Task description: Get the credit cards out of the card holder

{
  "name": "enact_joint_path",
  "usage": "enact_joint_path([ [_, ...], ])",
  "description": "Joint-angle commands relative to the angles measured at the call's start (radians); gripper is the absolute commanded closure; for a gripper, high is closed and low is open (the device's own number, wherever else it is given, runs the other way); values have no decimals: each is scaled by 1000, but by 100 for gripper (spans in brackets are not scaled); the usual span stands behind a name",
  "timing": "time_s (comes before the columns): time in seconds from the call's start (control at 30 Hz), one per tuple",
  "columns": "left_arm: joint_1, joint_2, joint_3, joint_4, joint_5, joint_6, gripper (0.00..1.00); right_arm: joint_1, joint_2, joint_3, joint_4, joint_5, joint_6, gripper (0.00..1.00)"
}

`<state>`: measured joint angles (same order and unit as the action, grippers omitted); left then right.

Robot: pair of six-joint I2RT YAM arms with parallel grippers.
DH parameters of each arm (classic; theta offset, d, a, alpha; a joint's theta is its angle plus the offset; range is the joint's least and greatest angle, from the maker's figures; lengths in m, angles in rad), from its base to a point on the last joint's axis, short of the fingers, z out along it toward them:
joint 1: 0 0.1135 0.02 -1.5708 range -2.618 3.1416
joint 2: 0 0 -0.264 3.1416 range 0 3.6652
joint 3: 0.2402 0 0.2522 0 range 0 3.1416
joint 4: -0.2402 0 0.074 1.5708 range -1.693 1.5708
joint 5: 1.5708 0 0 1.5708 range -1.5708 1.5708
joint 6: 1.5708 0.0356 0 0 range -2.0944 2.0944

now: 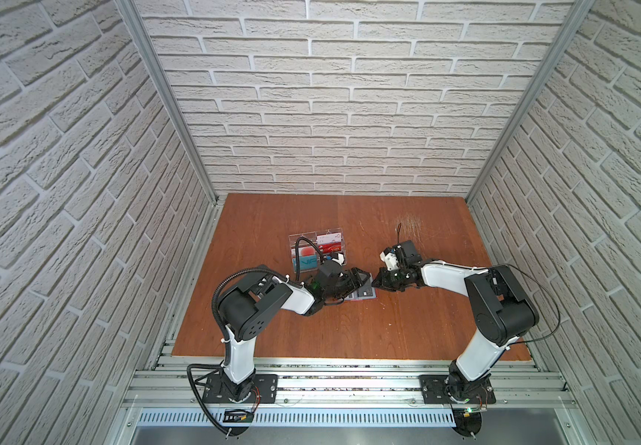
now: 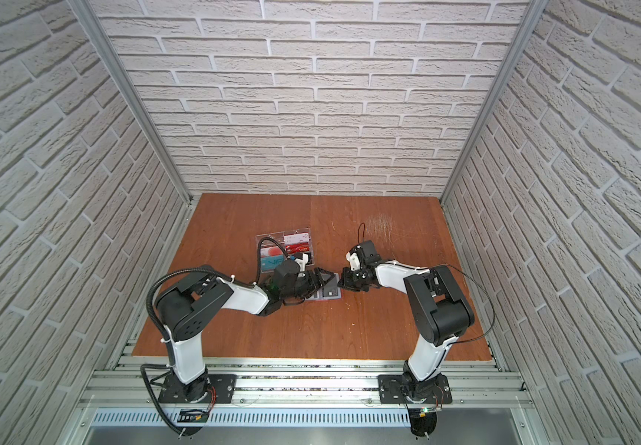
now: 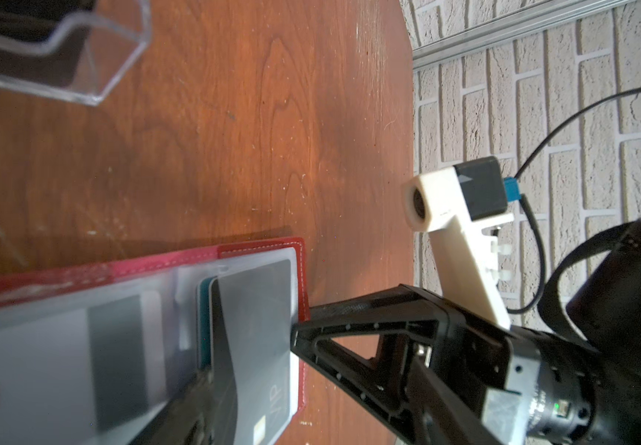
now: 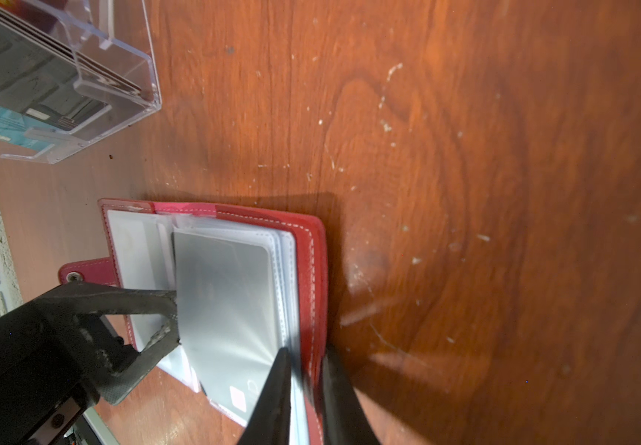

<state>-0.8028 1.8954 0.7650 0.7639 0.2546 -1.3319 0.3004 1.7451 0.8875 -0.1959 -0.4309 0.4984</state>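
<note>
White brick walls (image 1: 349,115) box in a reddish wooden table (image 1: 349,331). In both top views we see the two arms meeting mid-table over the open card holder (image 1: 365,296), near the clear tray (image 1: 296,238), with the left gripper (image 1: 363,283) and right gripper (image 1: 376,284) almost nose to nose. Over to the left wrist view: the card holder (image 3: 265,246) lies flat, and a dark credit card (image 3: 257,327) sits in the uppermost sleeve, as far as we can tell. The right gripper's fingers (image 3: 334,327) are at the holder's outer edge. Now the right wrist view, and here it's plain: the right gripper (image 4: 307,400) is clamped on the red cover and the sleeve edges, pinning the booklet. The left gripper's one visible finger (image 4: 137,300) touches the long edge of the credit card (image 4: 226,293). Its jaws look spread, and we can't make out anything in them. Our call is that the credit card is not out yet. To do this well, we'd want the left fingers to pinch the credit card alone, not the plastic. They should draw it straight along the sleeve while the right gripper holds the cover down, or the whole holder lifts.
</note>
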Motion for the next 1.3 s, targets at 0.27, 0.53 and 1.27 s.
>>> enact_joint_path([
  [0.27,-40,22,11,101,111,75,46,28,30,-4,66,-94,19,83],
  [0.53,-37,15,-10,92,113,112,64,28,25,-4,65,-91,17,83],
  [1.27,-10,-2,-79,143,125,140,85,28,40,1,62,-92,17,83],
])
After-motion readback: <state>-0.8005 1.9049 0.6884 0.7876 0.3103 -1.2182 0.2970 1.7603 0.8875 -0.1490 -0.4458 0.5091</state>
